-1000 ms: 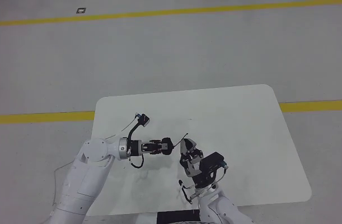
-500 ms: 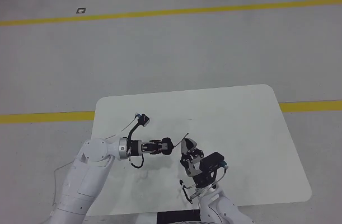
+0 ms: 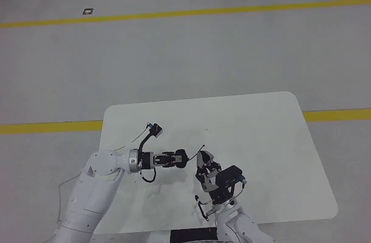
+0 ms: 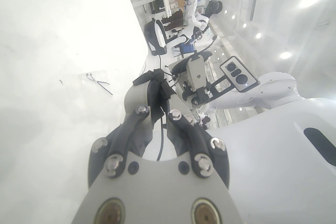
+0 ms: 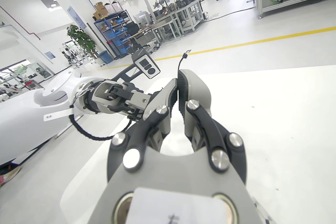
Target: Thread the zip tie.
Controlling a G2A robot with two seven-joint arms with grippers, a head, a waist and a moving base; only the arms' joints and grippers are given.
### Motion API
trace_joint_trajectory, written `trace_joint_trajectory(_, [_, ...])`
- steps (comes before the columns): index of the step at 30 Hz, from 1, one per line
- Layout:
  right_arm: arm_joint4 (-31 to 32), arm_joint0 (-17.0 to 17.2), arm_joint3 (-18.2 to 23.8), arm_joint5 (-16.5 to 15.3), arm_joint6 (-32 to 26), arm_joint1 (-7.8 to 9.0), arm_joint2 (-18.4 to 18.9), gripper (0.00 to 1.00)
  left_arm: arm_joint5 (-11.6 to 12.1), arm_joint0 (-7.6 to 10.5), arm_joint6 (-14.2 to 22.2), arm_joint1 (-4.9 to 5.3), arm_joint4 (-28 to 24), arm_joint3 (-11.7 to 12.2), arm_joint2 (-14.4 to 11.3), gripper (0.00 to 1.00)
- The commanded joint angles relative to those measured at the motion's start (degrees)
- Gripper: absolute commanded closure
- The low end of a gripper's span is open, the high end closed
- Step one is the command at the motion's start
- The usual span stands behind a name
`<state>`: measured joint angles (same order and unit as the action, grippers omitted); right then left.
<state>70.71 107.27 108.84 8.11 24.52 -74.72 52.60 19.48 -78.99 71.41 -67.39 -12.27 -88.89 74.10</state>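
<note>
A thin black zip tie (image 5: 180, 64) stands up out of my right gripper (image 5: 178, 79), which is shut on it; the tie's small square head sits at the top. In the top view the zip tie (image 3: 201, 148) slants up from the right gripper (image 3: 201, 158) near the table's middle front. My left gripper (image 3: 183, 158) sits just to the left of it, almost tip to tip. The left gripper (image 4: 157, 89) has black-wrapped fingertips and is shut on a thin black strap (image 4: 160, 138) running back between its fingers. Whether this strap is the same tie's tail is unclear.
The white table (image 3: 264, 140) has rounded corners and bare room to the right and rear. Two loose black zip ties (image 4: 99, 82) lie on it near its edge. A small dark speck (image 3: 204, 129) marks the surface behind the grippers.
The right arm's wrist has barely moved. The left arm and the zip tie stay as they were.
</note>
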Motion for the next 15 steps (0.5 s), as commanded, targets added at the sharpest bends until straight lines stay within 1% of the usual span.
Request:
trace_joint_trajectory(1, [0.0,0.0,0.0,0.1,0.3,-0.02,0.0,1.0,0.0,0.0,0.0,0.0,0.0,0.0,0.0,1.0])
trace_joint_trajectory(15, [0.6,0.0,-0.4,0.8,1.1,-0.16,0.0,1.0,0.0,0.0,0.0,0.0,0.0,0.0,0.0,1.0])
